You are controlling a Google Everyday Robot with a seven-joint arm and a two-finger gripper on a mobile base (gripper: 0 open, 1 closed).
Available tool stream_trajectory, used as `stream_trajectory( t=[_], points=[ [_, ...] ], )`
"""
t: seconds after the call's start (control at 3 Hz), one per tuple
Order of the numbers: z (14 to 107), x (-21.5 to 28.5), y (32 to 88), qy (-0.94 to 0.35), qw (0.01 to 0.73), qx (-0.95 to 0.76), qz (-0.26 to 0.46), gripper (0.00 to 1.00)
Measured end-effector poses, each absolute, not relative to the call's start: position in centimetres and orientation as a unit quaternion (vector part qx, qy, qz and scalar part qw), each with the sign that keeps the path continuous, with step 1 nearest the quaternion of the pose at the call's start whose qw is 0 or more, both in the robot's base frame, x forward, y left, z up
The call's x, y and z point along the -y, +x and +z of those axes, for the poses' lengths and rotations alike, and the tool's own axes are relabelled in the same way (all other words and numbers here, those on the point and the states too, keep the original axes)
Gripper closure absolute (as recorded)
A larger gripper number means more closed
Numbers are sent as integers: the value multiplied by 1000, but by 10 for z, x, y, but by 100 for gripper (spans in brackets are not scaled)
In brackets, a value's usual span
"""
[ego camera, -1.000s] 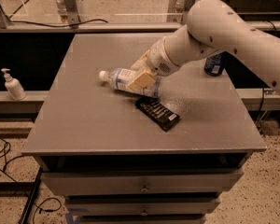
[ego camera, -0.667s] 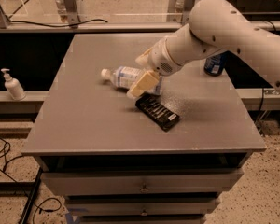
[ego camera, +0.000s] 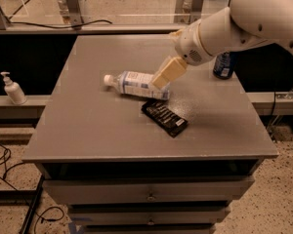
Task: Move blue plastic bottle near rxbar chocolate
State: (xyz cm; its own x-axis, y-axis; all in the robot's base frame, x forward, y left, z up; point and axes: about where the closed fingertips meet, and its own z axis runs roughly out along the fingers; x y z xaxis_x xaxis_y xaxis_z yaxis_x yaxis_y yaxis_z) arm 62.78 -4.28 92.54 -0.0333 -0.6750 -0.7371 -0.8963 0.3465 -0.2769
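Note:
The blue plastic bottle (ego camera: 133,84) lies on its side on the grey table (ego camera: 88,130), white cap pointing left. The rxbar chocolate (ego camera: 164,117), a black wrapper with pale lettering, lies flat just in front and to the right of the bottle, nearly touching it. My gripper (ego camera: 162,77) hangs over the bottle's right end, open, with one cream finger (ego camera: 167,70) in front of the bottle. It holds nothing. The white arm reaches in from the upper right.
A dark blue soda can (ego camera: 224,65) stands at the table's right edge behind the arm. A white pump dispenser (ego camera: 12,89) stands on a ledge left of the table. Drawers sit below the table top. A rail with posts runs along the back.
The gripper has let go of the bottle and moved up and to the right. The bottle stays lying next to the bar.

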Motion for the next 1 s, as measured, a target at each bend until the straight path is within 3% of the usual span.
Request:
stream_trajectory(
  t=[0.67, 1.0],
  points=[
    [1038, 143, 651, -412, 567, -706, 102, 0],
    [1038, 143, 651, -412, 567, -706, 102, 0]
  ],
)
